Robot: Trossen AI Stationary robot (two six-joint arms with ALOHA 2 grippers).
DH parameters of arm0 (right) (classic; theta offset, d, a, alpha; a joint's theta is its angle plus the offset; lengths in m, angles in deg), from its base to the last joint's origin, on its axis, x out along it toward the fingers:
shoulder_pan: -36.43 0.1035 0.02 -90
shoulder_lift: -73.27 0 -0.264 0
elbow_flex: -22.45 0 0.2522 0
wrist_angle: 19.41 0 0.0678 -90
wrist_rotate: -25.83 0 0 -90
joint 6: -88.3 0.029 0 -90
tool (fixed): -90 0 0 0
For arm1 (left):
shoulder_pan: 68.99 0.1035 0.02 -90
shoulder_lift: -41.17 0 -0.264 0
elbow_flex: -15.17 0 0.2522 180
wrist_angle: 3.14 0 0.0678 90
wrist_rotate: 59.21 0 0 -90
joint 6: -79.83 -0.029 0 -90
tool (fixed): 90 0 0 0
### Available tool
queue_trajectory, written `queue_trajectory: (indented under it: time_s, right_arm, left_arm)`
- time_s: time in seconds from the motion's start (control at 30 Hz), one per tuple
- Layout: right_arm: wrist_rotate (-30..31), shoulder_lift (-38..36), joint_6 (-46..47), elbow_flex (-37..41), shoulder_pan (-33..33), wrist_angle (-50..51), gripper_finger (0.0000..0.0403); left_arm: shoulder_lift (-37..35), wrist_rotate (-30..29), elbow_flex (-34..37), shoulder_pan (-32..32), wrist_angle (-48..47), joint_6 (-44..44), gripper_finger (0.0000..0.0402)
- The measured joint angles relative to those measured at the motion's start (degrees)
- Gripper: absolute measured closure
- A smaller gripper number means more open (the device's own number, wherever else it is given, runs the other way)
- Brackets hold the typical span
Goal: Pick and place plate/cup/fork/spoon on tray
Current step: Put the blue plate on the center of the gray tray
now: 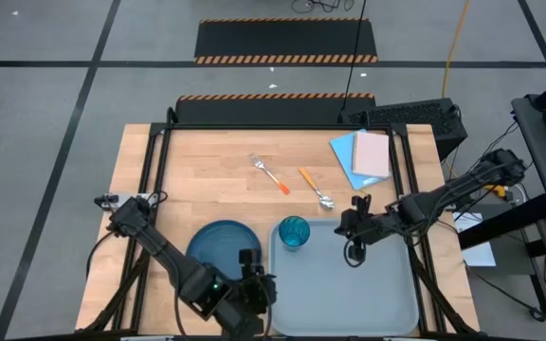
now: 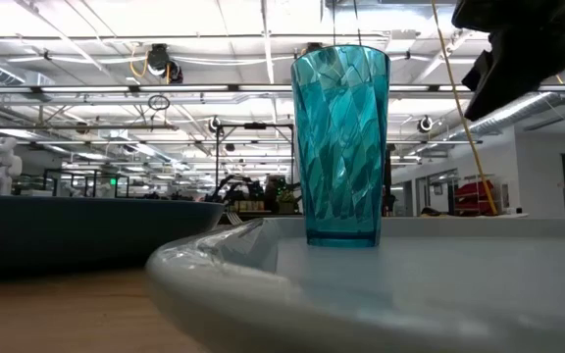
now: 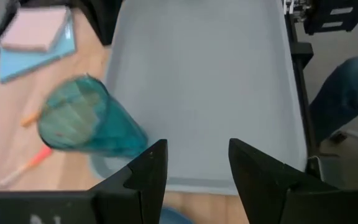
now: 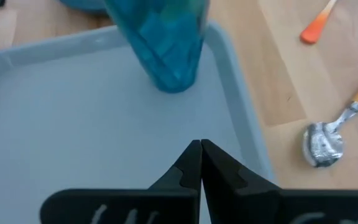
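Observation:
The pale grey-blue tray [image 1: 349,284] lies at the table's near right. The teal cup [image 1: 294,232] stands upright on its base in the tray's far left corner and also shows in the low view [image 2: 341,137]. The dark blue plate [image 1: 218,248] lies flat on the table, left of the tray. The fork [image 1: 269,173] and the spoon [image 1: 317,188] lie on the wood beyond the tray. My left gripper [image 3: 194,165] is open and empty, at the tray's near left edge [image 1: 254,287]. My right gripper [image 4: 201,163] is shut and empty, above the tray's far part [image 1: 354,225], right of the cup.
A blue sheet with a pink one on top [image 1: 363,156] lies at the table's far right. A black box [image 1: 415,118] stands at the far right edge. Bare wood lies at the table's far left.

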Motion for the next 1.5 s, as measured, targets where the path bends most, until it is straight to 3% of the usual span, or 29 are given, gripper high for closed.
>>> queue_trajectory:
  time_s: [0.47, 0.83, 1.5]
  right_arm:
    - [0.20, 0.70, 3.30, 0.02, 6.54, -0.83, 0.0403]
    - [0.35, 0.70, 6.34, 0.04, 12.61, -4.20, 0.0403]
    - [3.56, 0.59, -1.25, 0.04, 12.72, -7.48, 0.0403]
  left_arm:
    - [7.31, 2.01, 0.01, -1.02, -6.16, 12.97, 0.0227]
    - [11.57, 11.21, 0.03, 0.50, -13.54, 40.73, 0.0227]
    - [18.88, 25.43, 0.20, 5.16, -15.71, 47.82, 0.0227]
